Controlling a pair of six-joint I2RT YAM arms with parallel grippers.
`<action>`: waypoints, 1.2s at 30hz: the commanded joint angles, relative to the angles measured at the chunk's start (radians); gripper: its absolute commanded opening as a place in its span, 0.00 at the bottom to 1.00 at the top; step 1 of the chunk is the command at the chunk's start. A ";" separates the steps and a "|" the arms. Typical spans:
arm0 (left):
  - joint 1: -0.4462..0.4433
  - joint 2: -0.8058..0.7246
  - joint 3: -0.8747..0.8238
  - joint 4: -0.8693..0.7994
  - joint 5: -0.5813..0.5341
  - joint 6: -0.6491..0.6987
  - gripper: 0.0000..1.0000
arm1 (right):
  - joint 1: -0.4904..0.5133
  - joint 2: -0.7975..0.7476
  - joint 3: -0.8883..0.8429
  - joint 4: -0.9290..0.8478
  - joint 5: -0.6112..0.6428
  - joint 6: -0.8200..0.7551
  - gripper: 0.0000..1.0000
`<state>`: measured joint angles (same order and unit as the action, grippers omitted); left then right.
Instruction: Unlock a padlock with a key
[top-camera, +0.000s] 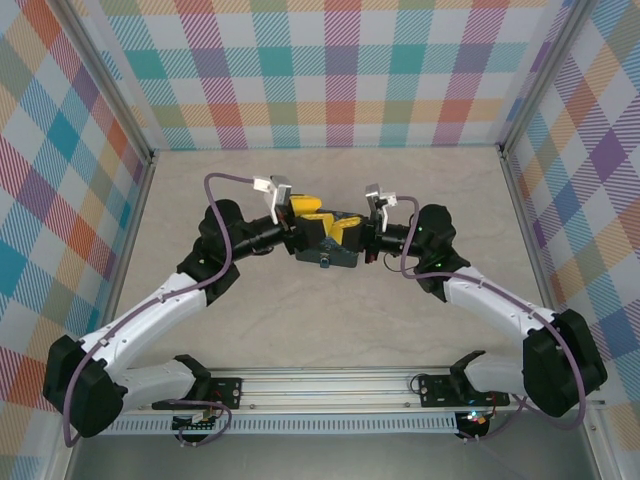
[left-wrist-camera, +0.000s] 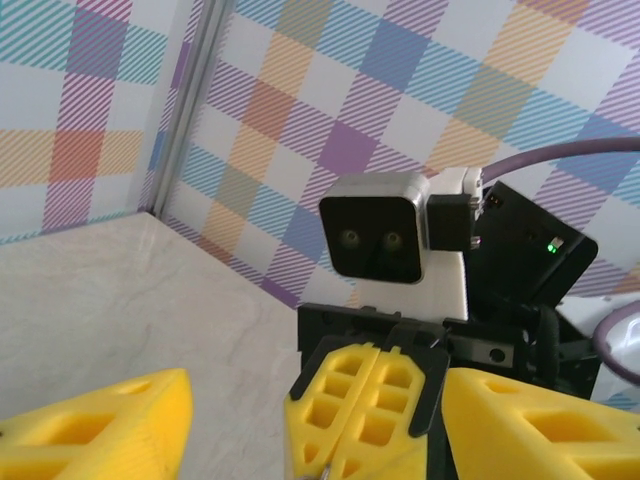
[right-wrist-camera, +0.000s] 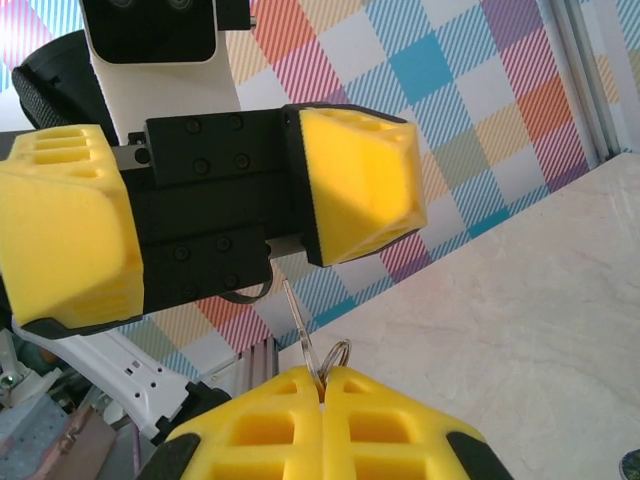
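From the top external view I read both arms bent inward, their wrists meeting over the middle of the table (top-camera: 330, 340), a pale marbled surface. A dark blue tin (top-camera: 330, 258) lies directly beneath the two grippers and is partly covered by them. A purple cable (top-camera: 222, 182) loops above the left arm. An aluminium rail (top-camera: 330, 385) carries the two bases at the near edge. Plaid walls (top-camera: 340, 70) in pastel checks enclose the table on three sides, joined by metal corner posts (left-wrist-camera: 190, 110). In the right wrist view, the right gripper (right-wrist-camera: 322, 385) has its yellow fingers pressed together on the key (right-wrist-camera: 305, 330), a thin grey sliver with a small ring at the clamped end; its blade points up and left towards the black body of the left gripper (right-wrist-camera: 210, 215). The left gripper's two fingers (right-wrist-camera: 360, 185) stand well apart, and I see nothing clamped between them. The left wrist view adds the opposite angle: the right gripper's closed fingers sit between the spread left fingers, with the right wrist camera housing (left-wrist-camera: 375, 235) above them and a green indicator light (left-wrist-camera: 551, 246) on the black wrist body. From overhead the key is too small to make out.
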<state>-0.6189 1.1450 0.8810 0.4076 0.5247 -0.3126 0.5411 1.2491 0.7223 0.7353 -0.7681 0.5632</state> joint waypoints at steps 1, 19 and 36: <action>0.001 0.008 0.000 0.070 0.027 -0.025 0.61 | 0.005 0.007 0.025 0.076 -0.013 0.050 0.00; 0.001 0.030 0.016 0.039 0.072 -0.017 0.25 | 0.005 0.010 0.026 0.106 0.054 0.104 0.00; 0.001 -0.007 0.066 -0.112 0.057 0.061 0.00 | -0.010 -0.090 0.015 -0.192 -0.033 -0.147 0.41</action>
<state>-0.6163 1.1732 0.8997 0.3466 0.5678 -0.2981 0.5400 1.2198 0.7235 0.6579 -0.7490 0.5507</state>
